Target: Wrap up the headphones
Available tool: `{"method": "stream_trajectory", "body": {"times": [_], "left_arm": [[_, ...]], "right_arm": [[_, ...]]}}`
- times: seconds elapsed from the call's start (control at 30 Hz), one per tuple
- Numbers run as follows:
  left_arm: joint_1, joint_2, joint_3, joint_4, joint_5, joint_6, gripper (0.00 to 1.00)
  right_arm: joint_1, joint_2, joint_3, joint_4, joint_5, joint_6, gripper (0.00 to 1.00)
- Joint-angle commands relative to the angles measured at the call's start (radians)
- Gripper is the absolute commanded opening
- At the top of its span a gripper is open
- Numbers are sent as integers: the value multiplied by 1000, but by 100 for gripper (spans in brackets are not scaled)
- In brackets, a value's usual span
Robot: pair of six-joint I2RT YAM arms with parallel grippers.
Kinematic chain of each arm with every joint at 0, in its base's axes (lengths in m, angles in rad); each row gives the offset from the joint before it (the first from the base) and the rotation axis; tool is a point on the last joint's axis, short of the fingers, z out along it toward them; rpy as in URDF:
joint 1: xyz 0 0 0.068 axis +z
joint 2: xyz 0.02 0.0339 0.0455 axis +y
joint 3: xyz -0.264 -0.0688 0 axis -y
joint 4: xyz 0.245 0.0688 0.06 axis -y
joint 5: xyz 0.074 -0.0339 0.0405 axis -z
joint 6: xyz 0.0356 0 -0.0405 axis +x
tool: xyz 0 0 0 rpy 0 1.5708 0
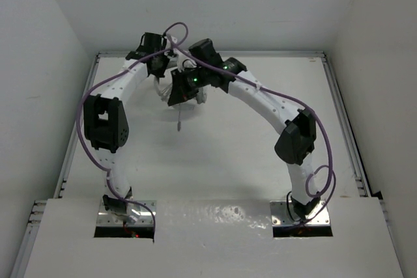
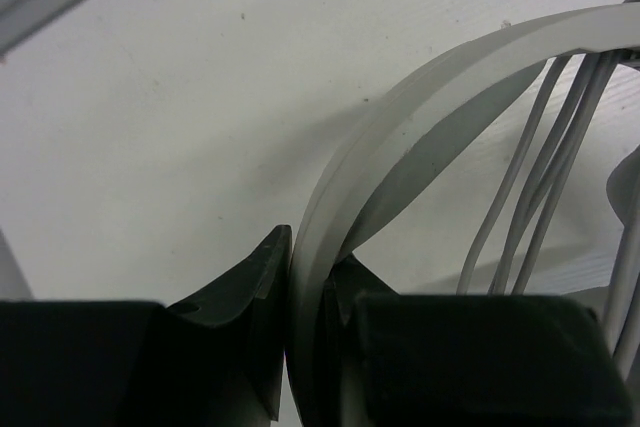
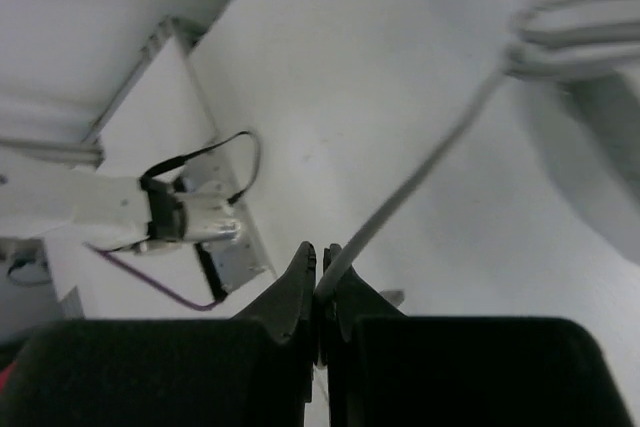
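Note:
The headphones [image 1: 161, 88] are held up at the far middle of the table, mostly hidden behind both wrists. My left gripper [image 2: 312, 277] is shut on the pale grey headband [image 2: 420, 87], which arcs up to the right. Several turns of the thin pale cable [image 2: 545, 167] hang across the band. My right gripper [image 3: 322, 272] is shut on the cable [image 3: 420, 182], which runs taut up to the right to the wound turns [image 3: 580, 37]. The cable's loose end with the plug [image 1: 178, 122] hangs below my right gripper [image 1: 182, 99].
The white table [image 1: 215, 154] is walled on three sides by white panels. A raised rail [image 1: 342, 115] runs along its right edge and another along the left. The left arm's base [image 3: 185, 217] and its purple cable show in the right wrist view.

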Motion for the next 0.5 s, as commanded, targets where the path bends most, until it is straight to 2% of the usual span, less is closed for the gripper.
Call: {"method": "stream_trajectory", "body": {"times": [0.0, 0.17, 0.3, 0.47], "left_arm": [[-33, -100, 10, 71, 42, 180, 0], [-73, -100, 8, 14, 109, 258, 0], [-101, -98, 16, -64, 190, 319, 0], [-127, -98, 10, -103, 195, 370, 0]], "right_arm": [[-94, -95, 96, -116, 165, -17, 0], [-156, -94, 197, -251, 500, -201, 0], [-163, -107, 200, -246, 701, -371, 0], [-163, -97, 211, -217, 952, -551, 0]]}}
